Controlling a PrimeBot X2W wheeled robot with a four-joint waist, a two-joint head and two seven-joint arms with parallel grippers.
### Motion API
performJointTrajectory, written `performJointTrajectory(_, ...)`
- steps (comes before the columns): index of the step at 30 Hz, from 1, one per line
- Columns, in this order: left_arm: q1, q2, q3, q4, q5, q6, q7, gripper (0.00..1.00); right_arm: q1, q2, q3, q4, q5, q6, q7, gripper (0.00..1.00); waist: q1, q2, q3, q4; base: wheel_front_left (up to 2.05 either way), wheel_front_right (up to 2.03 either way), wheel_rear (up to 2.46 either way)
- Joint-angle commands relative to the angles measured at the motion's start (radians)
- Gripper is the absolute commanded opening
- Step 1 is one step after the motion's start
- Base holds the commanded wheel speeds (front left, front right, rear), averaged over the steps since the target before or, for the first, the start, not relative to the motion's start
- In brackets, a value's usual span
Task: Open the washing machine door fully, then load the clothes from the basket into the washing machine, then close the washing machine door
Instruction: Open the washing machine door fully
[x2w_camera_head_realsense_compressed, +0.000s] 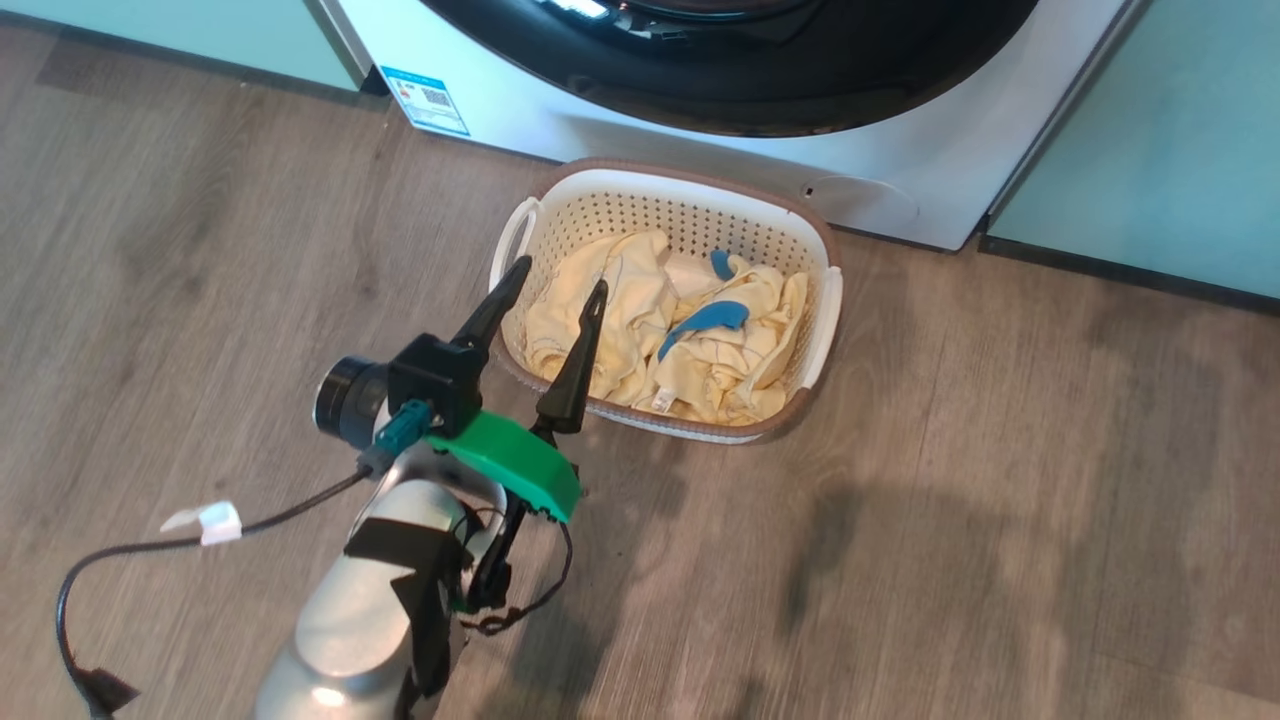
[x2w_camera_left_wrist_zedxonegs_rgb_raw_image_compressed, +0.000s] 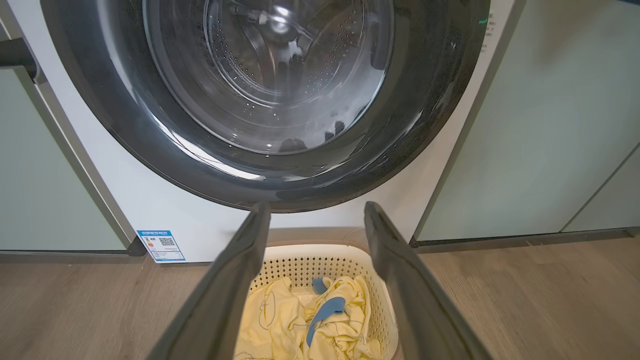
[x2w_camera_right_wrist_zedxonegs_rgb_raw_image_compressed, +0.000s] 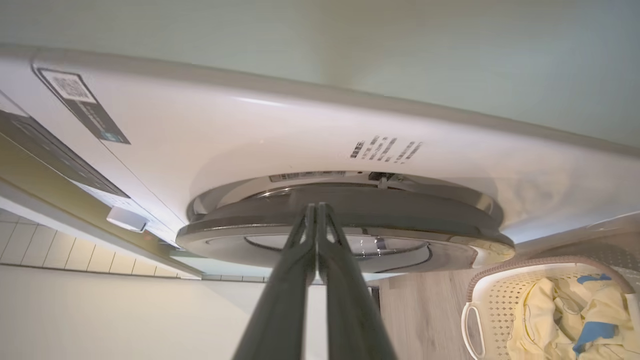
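Note:
The washing machine (x2w_camera_head_realsense_compressed: 900, 170) stands at the top of the head view, its black-rimmed door (x2w_camera_head_realsense_compressed: 740, 90) facing the floor space. Right in front of it sits the white basket (x2w_camera_head_realsense_compressed: 820, 250), holding pale yellow clothes (x2w_camera_head_realsense_compressed: 620, 320) with blue trim. My left gripper (x2w_camera_head_realsense_compressed: 561, 275) hangs open over the basket's near left corner, with nothing between its fingers. Looking along that gripper (x2w_camera_left_wrist_zedxonegs_rgb_raw_image_compressed: 317, 207), I see the door (x2w_camera_left_wrist_zedxonegs_rgb_raw_image_compressed: 265, 150) above the basket (x2w_camera_left_wrist_zedxonegs_rgb_raw_image_compressed: 320, 252) and clothes (x2w_camera_left_wrist_zedxonegs_rgb_raw_image_compressed: 280, 320). My right gripper (x2w_camera_right_wrist_zedxonegs_rgb_raw_image_compressed: 316, 206) is shut, its tips at the rim of the door (x2w_camera_right_wrist_zedxonegs_rgb_raw_image_compressed: 425, 220), which is seen edge-on.
Pale green cabinets (x2w_camera_head_realsense_compressed: 1150, 150) flank the machine on both sides. A blue-edged sticker (x2w_camera_head_realsense_compressed: 425, 100) marks its lower left corner. A black cable with a white tag (x2w_camera_head_realsense_compressed: 205, 520) trails from my left arm. Bare wooden floor (x2w_camera_head_realsense_compressed: 1000, 500) stretches right of the basket.

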Motion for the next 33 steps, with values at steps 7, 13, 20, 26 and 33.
performJointTrajectory(7, -0.039, 0.008, 0.023, -0.028, 0.001, 0.000, -0.006, 1.00, -0.189, -0.005, 0.031, 0.076, -0.040, -0.003, 0.050, 0.00, 0.0000, 0.0000, 0.030, 0.027, 0.00, 0.00, 0.00)
performJointTrajectory(13, -0.053, 0.004, 0.013, -0.025, -0.009, -0.002, -0.006, 1.00, -0.290, -0.008, 0.056, 0.150, -0.095, -0.003, 0.066, 0.00, 0.0000, 0.0000, 0.063, 0.048, 0.00, 0.00, 0.00)
performJointTrajectory(20, -0.071, 0.000, 0.002, -0.026, -0.030, -0.001, -0.006, 1.00, -0.370, 0.010, 0.087, 0.212, -0.149, -0.003, 0.061, 0.00, 0.0000, 0.0000, 0.101, 0.058, 0.00, 0.00, 0.00)
performJointTrajectory(26, -0.092, -0.002, -0.013, -0.024, -0.037, 0.005, -0.006, 1.00, -0.408, 0.026, 0.115, 0.240, -0.178, -0.003, 0.063, 0.00, 0.0000, 0.0000, 0.121, 0.069, 0.00, 0.00, 0.00)
performJointTrajectory(33, -0.103, -0.002, -0.026, -0.016, -0.058, 0.020, -0.006, 1.00, -0.427, 0.040, 0.139, 0.253, -0.190, -0.003, 0.063, 0.00, 0.0000, 0.0000, 0.132, 0.077, 0.00, 0.00, 0.00)
